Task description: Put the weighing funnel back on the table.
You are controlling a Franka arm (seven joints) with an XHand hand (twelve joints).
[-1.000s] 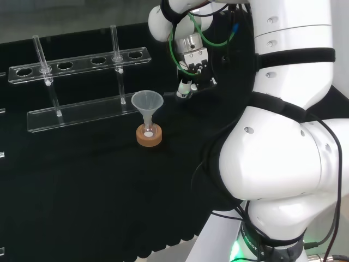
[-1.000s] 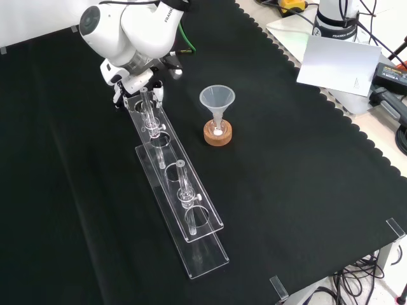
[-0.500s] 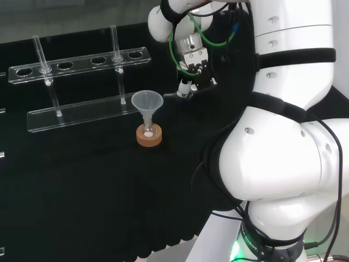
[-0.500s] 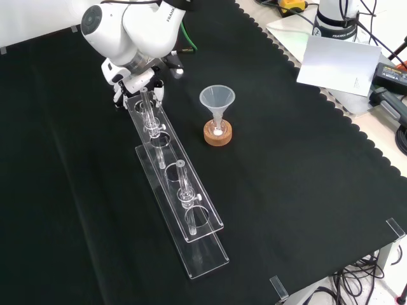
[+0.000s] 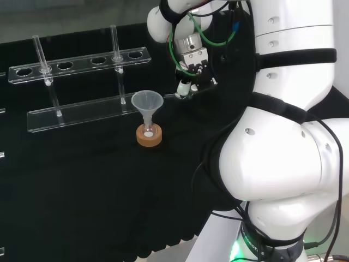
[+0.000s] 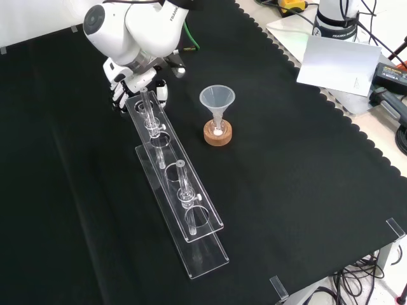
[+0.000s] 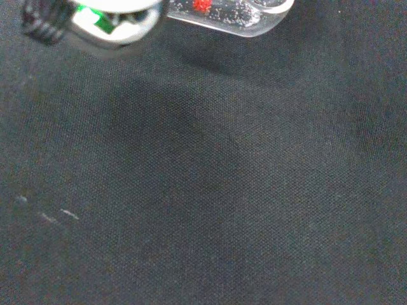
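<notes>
Weighing funnel [image 7: 254, 19] clear, rounded, speckled; cloth [image 7: 203, 190] black, finely woven.

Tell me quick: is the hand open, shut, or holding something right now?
Hand: shut on the weighing funnel, which the wrist view shows lifted off the cloth, its shadow beneath it.

Even bright light, soft shadow on cloth [image 7: 159, 121]

Weighing funnel [image 7: 245, 14]: small clear piece with a rounded end, dusted with fine white specks, and a red spot showing on or through it. In the wrist view it sits over the bare black cloth of the counter [image 7: 210, 197]. Can't tell if it touches.
</notes>
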